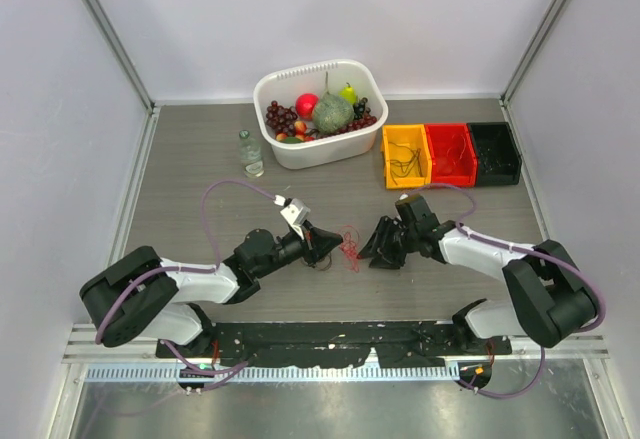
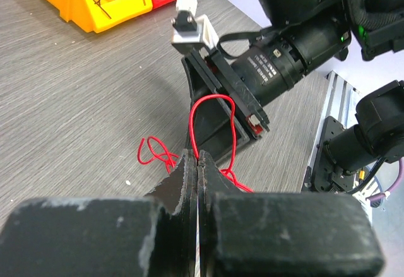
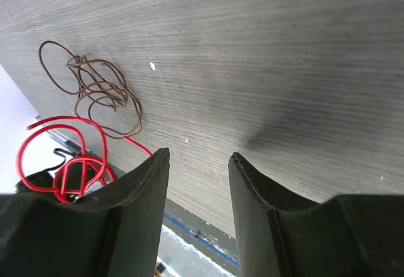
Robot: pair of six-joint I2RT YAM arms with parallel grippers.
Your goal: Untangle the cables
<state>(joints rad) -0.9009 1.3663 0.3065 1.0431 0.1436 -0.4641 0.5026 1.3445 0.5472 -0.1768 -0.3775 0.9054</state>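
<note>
1. Cables [image 1: 350, 247]: one strand, the red wire [image 2: 193, 119], was pinched in the left gripper [image 2: 197, 163]. Its fingers were clenched flat together, and the wire rose from the tips in a tall loop.
2. Right gripper [image 3: 199, 160] stood parted with nothing between the fingers, tips low over bare table [image 3: 284, 50]. It faced the left gripper at close range, with the red loop between the two. Whether the loop touched it could not be told.
3. Further out, more red loops hung in the air just beside the left tips. A brown wire [image 3: 95, 84] lay flat in its own coil just beyond the red. One red strand seemed to run up against its near edge; whether they were hooked together could not be told.
4. A yellow bin [image 2: 110, 12] holding a few dark wires sat well apart at the back.
5. Step in hand, as judged: the right gripper was to take a second hold so the strands could be drawn apart. The task looked early, with red and brown not yet separated.
6. To do it well:
   - Keep the left clamp firm as the anchor.
   - Bring the right tips down astride a single strand, not the whole knot. The brown coil, lying flat, looked the cleaner target.
   - Close fully, since wire this fine slips from a loose grip.
   - Pull low and slowly, away from the left gripper.
   - Stop if the red loop tightens instead of opening.
</note>
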